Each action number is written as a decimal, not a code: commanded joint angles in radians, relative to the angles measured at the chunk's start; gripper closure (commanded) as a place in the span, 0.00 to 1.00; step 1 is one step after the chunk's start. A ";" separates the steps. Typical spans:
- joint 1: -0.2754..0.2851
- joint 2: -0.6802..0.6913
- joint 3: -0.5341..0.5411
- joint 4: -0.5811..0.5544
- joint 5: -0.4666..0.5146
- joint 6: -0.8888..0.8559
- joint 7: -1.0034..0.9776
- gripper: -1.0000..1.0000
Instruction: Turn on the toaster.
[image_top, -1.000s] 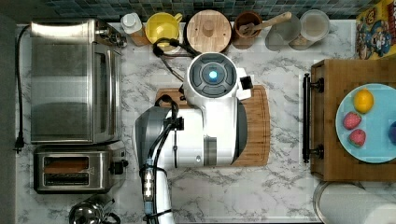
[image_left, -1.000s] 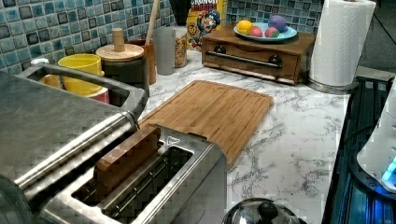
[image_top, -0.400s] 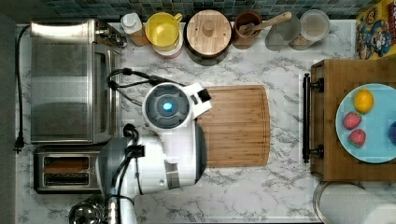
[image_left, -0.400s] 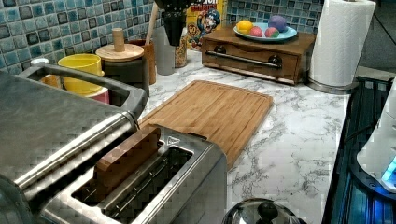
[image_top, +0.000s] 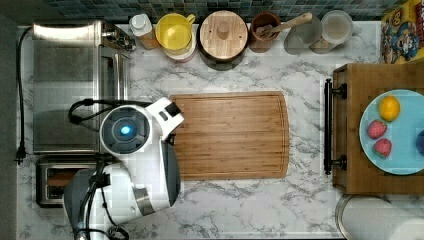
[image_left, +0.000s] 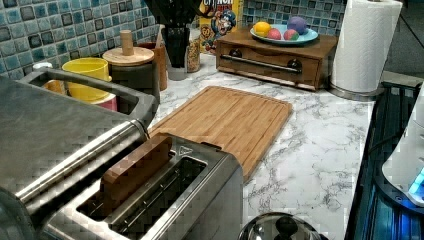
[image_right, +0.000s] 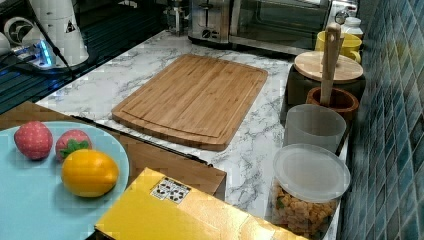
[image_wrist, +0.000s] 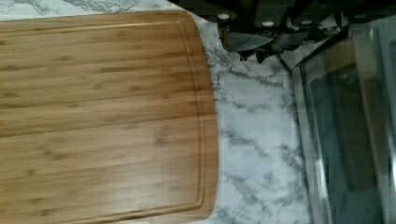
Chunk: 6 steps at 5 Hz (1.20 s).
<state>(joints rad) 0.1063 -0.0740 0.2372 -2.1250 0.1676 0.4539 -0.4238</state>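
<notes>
The toaster (image_top: 52, 181) is a small brushed-steel box at the top view's lower left, partly covered by my white arm (image_top: 125, 131). It fills the left view's foreground (image_left: 200, 200), with a brown slice standing in one of its two long slots. It also stands at the far end of the counter in the right view (image_right: 207, 20). My gripper (image_wrist: 261, 46) hangs over the marble strip between the cutting board (image_wrist: 102, 116) and the toaster oven's glass door (image_wrist: 345, 140). It is short of the toaster and holds nothing that I can see.
The big toaster oven (image_top: 75, 85) stands beside the toaster. Jars, a yellow cup (image_top: 175, 31) and a wooden utensil holder line the back wall. A wooden drawer box (image_top: 350, 80) carries a plate of fruit; a paper towel roll (image_left: 365, 45) stands nearby, and a kettle lid (image_left: 280, 227) is by the toaster.
My arm has swung from over the middle of the cutting board toward the top view's left and lower side, ending over the board's left edge near the toaster oven and toaster.
</notes>
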 joint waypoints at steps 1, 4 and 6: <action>0.074 -0.163 0.024 -0.175 0.130 -0.007 -0.141 1.00; 0.160 -0.169 0.086 -0.253 0.170 0.046 -0.122 1.00; 0.145 -0.148 0.073 -0.297 0.166 0.099 -0.085 1.00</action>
<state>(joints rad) 0.2473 -0.2085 0.3035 -2.3613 0.3074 0.5273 -0.5264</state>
